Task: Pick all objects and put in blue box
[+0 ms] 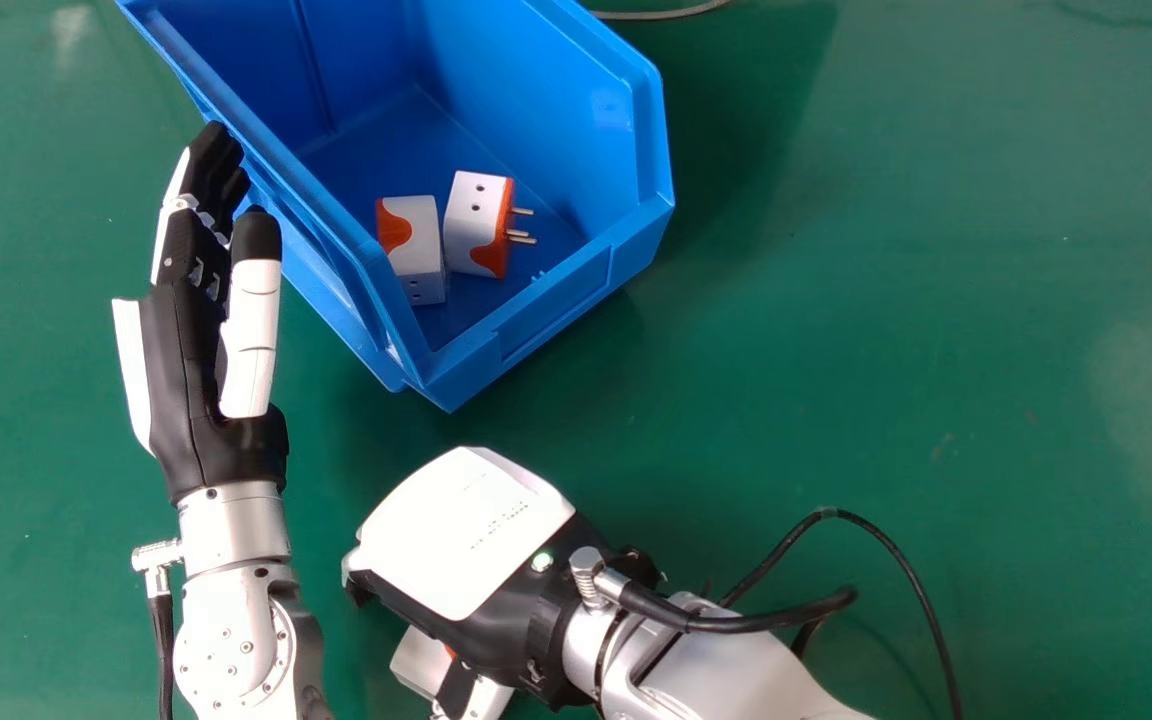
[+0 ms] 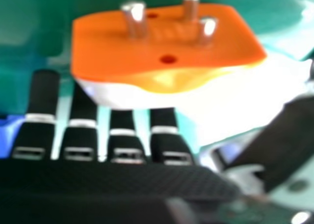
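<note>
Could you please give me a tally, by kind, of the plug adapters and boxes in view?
Blue box: 1
White and orange plug adapters: 3 (a left one and a right one inside the box, and a third at the right hand)
Total: 4

The left hand (image 1: 176, 380), toward nine o'clock, is black and white with black fingertips (image 1: 256, 235). Toward six, the right hand (image 1: 466, 530) has a white back plate, black sides and a green light (image 1: 542, 561). Screws dot the silver left forearm (image 1: 236, 640); a black cable (image 1: 686, 622) loops off the right.
</note>
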Motion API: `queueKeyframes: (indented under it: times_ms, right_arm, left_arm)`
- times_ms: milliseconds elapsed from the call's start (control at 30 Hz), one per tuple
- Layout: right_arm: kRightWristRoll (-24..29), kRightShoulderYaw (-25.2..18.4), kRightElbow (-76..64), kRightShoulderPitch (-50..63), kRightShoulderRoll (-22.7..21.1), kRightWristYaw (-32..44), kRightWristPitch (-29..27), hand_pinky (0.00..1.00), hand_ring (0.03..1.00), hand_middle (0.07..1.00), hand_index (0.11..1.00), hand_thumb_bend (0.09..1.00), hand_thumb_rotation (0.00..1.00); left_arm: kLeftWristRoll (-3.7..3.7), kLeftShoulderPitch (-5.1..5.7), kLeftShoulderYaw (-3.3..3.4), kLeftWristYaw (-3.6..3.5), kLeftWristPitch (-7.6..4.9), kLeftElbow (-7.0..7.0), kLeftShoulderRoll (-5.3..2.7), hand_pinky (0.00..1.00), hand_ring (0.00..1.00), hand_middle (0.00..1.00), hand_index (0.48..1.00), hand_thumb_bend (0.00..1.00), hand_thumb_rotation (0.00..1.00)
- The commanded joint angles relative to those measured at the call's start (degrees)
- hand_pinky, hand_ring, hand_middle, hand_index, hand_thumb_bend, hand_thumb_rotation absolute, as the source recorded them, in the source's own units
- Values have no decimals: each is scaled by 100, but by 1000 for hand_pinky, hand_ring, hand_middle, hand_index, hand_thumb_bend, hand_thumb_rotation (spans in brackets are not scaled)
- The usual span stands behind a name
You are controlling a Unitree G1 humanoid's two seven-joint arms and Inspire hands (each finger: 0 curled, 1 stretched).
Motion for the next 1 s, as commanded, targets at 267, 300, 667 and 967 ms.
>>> queueKeyframes:
  times_ms: [267,300,667,967]
  right_arm:
    - [-36,118,184,63,33,109,30,684,886,875,751,808,722]
    - [-95,133,173,73,40,128,63,685,886,875,754,813,726]
    - [-411,204,1,195,95,357,332,676,886,879,739,836,753]
    - [-766,194,-231,380,103,431,556,691,888,877,712,854,750]
  left_arm:
    - [33,-16,-44,-47,-72,-102,30,899,920,911,862,811,784]
    - [30,-9,-45,-52,-69,-107,30,899,919,911,862,811,784]
    - [-28,9,-42,-123,-76,-109,29,903,921,911,863,808,777]
    - [-60,3,-37,-159,-71,-101,27,906,922,911,865,810,777]
